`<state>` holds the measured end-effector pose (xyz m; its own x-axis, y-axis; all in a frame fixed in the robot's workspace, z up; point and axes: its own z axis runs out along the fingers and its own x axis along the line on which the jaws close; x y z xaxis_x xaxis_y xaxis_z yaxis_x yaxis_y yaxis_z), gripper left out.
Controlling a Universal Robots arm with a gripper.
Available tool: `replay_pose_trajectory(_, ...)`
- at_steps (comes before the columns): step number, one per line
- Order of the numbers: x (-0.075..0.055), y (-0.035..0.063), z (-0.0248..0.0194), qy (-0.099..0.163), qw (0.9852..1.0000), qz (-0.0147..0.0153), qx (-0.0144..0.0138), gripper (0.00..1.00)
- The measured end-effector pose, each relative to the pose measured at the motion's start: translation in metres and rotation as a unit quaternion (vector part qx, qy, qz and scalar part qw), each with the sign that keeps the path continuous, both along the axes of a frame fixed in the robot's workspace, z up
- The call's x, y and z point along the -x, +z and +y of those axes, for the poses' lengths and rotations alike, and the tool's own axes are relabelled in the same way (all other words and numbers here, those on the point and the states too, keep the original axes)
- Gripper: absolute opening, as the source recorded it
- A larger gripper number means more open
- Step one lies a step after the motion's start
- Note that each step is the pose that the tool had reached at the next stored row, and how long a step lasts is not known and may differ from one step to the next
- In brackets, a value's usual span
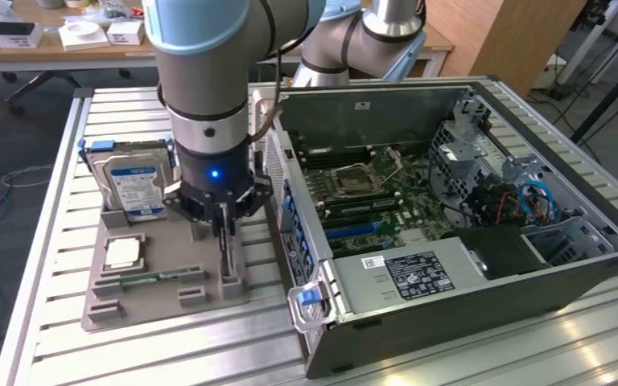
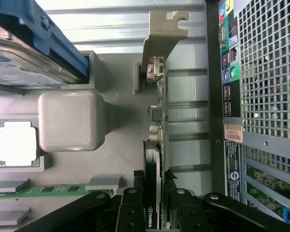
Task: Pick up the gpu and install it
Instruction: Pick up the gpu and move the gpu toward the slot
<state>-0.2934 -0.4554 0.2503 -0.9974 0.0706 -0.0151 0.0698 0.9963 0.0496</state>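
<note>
Your pincer [image 1: 223, 219] grips narrow on the gpu [image 2: 156, 116], 1 finger on each side of the card. The card stands on edge in the grey tray [image 1: 116, 310], at 9 o'clock from the open computer case [image 1: 481, 322] in the exterior view. The grasp looks made. The card is not yet lifted out or installed.

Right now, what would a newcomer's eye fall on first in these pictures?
The arm's claw is closed on the gpu, which stands on edge in the grey tray. At the exterior view's right lies the open computer case, its motherboard bare.
</note>
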Motion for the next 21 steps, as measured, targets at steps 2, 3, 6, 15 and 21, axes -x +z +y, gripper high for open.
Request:
replay_pose_trajectory(2, 0.0, 0.009, 0.0, 0.001, 1.0, 0.0, 0.0, 0.27)
replay_pose_trajectory(3, 0.0, 0.0135, 0.0, 0.002, 1.0, 0.0, 0.0, 0.27)
replay_pose_trajectory(6, 0.0, 0.0273, 0.0, 0.004, 1.0, 0.0001, 0.0, 0.27)
replay_pose_trajectory(15, 0.0, 0.0682, 0.0, 0.011, 0.9999, 0.0001, 0.0, 0.27)
replay_pose_trajectory(21, -0.001, 0.0954, 0.0, 0.012, 0.9999, 0.0005, 0.0, 0.27)
